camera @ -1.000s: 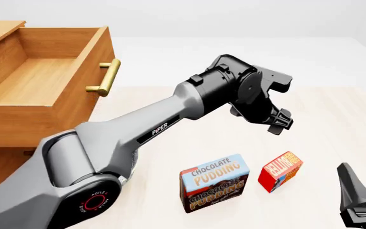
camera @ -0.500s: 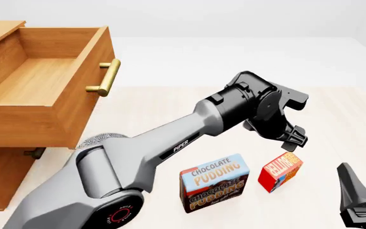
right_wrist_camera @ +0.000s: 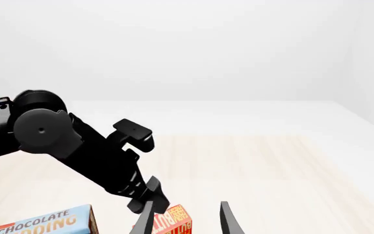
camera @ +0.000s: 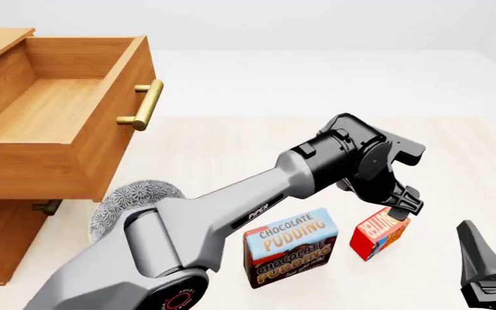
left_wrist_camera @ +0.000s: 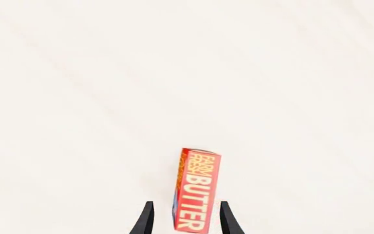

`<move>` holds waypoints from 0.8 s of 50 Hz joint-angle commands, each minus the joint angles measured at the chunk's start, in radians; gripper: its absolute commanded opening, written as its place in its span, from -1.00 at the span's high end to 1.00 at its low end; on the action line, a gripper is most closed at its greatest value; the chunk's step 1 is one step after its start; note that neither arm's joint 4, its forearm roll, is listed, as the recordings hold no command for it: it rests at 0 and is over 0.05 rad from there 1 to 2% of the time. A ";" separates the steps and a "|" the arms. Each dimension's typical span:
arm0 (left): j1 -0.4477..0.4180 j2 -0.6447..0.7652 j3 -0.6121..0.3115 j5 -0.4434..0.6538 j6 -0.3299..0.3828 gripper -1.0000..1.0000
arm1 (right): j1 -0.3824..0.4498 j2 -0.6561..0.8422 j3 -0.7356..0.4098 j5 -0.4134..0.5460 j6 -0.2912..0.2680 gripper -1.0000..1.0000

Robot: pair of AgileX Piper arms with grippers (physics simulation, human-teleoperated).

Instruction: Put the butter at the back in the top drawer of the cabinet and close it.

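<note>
Front view: the left gripper (camera: 399, 203) hangs just above the butter (camera: 381, 233), its fingers pointing down at the box's top edge. The butter stands on the table (camera: 222, 148), just right of the pudding box (camera: 290, 247) and well apart from the cabinet (camera: 7, 213), whose top drawer (camera: 54, 139) is pulled open at the left. In the left wrist view the two fingertips (left_wrist_camera: 144, 220) are spread, with the butter (left_wrist_camera: 196, 190) lined up in the gap between them, not yet touched on either side. The right gripper (camera: 489, 268) sits low at the table's right edge; its fingertips (right_wrist_camera: 227, 219) are apart and hold nothing, the butter (right_wrist_camera: 172, 220) near them.
</note>
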 commanded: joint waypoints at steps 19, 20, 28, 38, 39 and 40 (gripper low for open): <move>-0.020 0.046 -0.022 0.005 -0.023 -1.00 | 0.000 0.000 0.000 0.000 0.000 -1.00; -0.021 0.048 -0.022 0.004 -0.023 -1.00 | 0.000 0.000 0.000 0.000 0.000 -1.00; -0.024 0.056 -0.025 0.005 -0.027 -1.00 | 0.000 0.000 0.000 0.000 0.000 -1.00; -0.024 0.052 0.013 -0.017 -0.037 -1.00 | 0.000 0.000 0.000 0.000 0.000 -1.00; -0.024 0.051 0.017 -0.019 -0.037 -1.00 | 0.000 0.000 0.000 0.000 0.000 -1.00; -0.025 0.050 0.021 -0.021 -0.039 -1.00 | 0.000 0.000 0.000 0.000 0.000 -1.00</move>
